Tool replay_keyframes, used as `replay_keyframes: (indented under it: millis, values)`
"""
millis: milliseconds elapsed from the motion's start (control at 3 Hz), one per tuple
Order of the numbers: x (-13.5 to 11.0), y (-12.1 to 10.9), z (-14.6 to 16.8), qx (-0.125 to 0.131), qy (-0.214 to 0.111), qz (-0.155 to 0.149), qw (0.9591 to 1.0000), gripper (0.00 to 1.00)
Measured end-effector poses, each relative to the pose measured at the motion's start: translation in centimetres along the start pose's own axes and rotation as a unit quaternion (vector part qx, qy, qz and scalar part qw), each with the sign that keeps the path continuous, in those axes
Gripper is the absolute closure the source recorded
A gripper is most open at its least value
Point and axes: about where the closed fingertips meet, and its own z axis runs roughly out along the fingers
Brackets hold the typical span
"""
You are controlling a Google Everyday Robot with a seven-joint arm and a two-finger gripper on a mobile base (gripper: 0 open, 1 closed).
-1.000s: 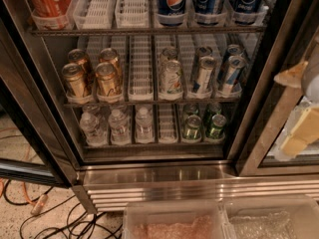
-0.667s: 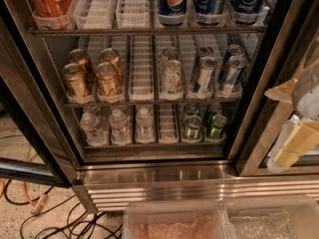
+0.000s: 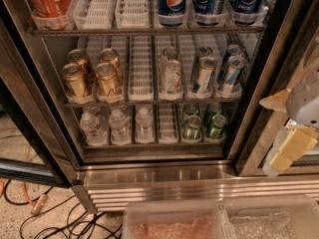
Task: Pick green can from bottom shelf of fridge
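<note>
On the bottom shelf [image 3: 149, 145] of the open fridge [image 3: 149, 176], in the right-hand lanes, the green can [image 3: 216, 126] stands upright, long axis vertical, silver top up, untouched beside similar cans [image 3: 192, 128]. Outside the door frame at right, the tool [image 3: 265, 136] hangs spread wide and empty. Reaching, grasping and lifting out all remain.

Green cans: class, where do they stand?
Camera view: green cans at the right end of the bottom shelf, right of the water bottles; gripper outside, far right.

Dim warm light; end effector [image 3: 280, 131] at right
</note>
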Motion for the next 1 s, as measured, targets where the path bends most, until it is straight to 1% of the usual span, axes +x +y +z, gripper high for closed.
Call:
replay_keyframes:
  millis: [333, 667, 1000]
  values:
    - [-0.3, 1.0, 2.8, -0.022, -0.029, 0.014, 0.9992, 0.00]
    - [-1.4, 3.6, 8.1, -0.052, -0.100, 0.043, 0.9927, 0.00]
    - [-2.1, 6.1, 14.6, -0.079, -0.181, 0.099, 0.9752, 0.00]
